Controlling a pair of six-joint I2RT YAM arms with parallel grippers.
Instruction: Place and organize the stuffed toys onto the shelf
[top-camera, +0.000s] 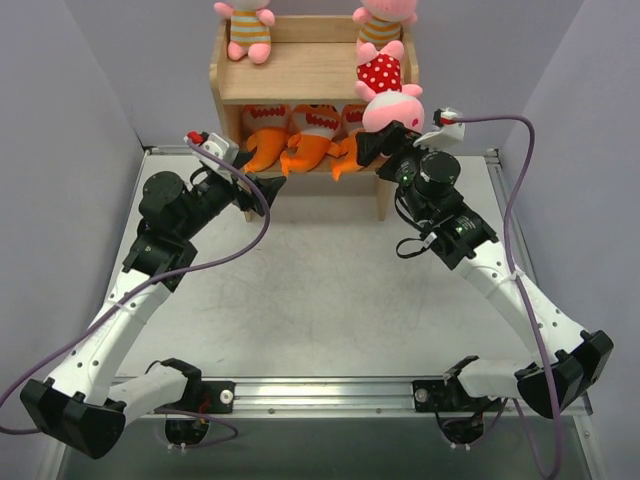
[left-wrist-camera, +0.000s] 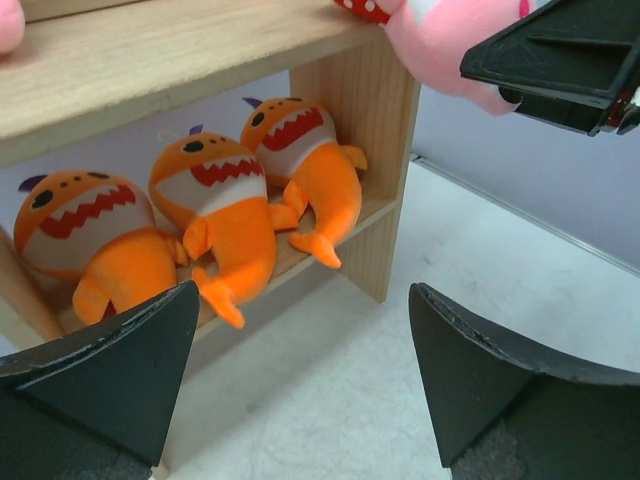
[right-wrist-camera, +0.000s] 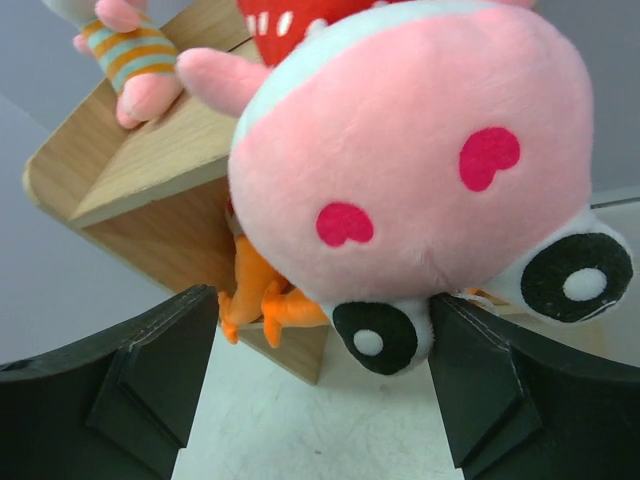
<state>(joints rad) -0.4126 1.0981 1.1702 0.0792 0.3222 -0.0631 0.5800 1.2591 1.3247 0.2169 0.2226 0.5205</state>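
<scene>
**Update: polka-dot doll (right-wrist-camera: 400, 170) hanging off the shelf (top-camera: 300, 75)**

The right claw (right-wrist-camera: 322, 300) is spread wide, and the doll's head pokes over the shelf edge right between its fingers. The left claw (left-wrist-camera: 302, 290) is wide open too, with three orange fish (left-wrist-camera: 235, 200) lined up just ahead of it on the lower tier.

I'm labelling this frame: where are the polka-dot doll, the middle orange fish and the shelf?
polka-dot doll (top-camera: 380, 73): top external view, on its red dress.
middle orange fish (left-wrist-camera: 212, 185): left wrist view, on its toothy face.
shelf (top-camera: 300, 70): top external view, on its bare upper board.
</scene>
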